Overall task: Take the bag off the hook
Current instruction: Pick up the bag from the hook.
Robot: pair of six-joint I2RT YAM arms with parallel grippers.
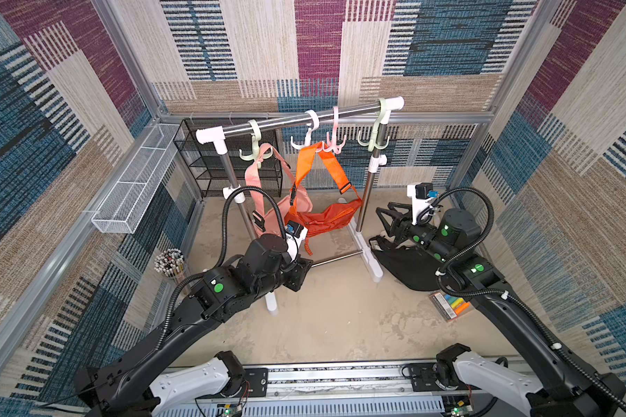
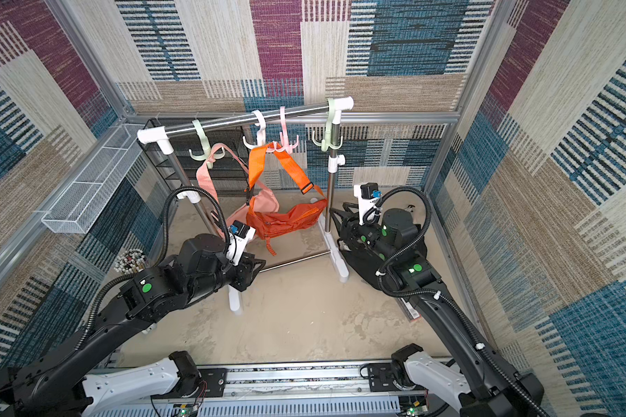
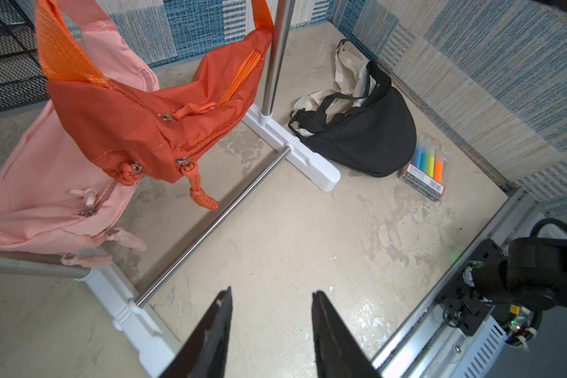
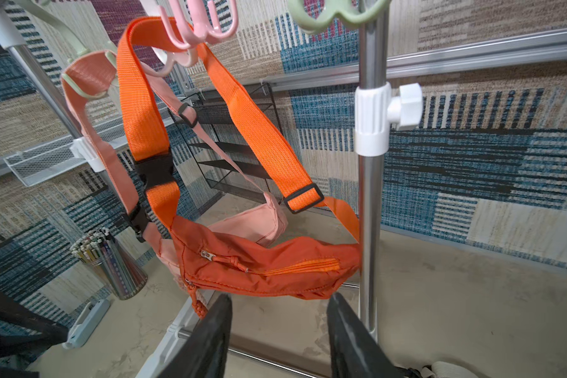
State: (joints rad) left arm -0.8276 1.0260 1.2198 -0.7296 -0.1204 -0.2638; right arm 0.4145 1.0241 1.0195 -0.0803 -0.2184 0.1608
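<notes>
An orange bag (image 1: 326,218) (image 4: 269,268) hangs by its wide orange strap from a pink hook (image 1: 331,144) (image 4: 193,29) on the rack's rail. Behind it a pink bag (image 1: 302,202) (image 3: 46,183) hangs from a green hook (image 1: 255,151). My left gripper (image 3: 272,293) stands open and empty low in front of the rack, left of the orange bag. Just right of the rack's right post, my right gripper (image 4: 280,296) is open and empty, its fingertips short of the orange bag.
A black bag (image 1: 409,267) (image 3: 367,134) lies on a cream tote on the floor at right, beside a marker pack (image 1: 452,307). The rack's white feet and low crossbar (image 3: 210,222) span the floor. A pencil cup (image 1: 170,263), black wire shelf (image 1: 210,159) and white basket (image 1: 134,187) stand left.
</notes>
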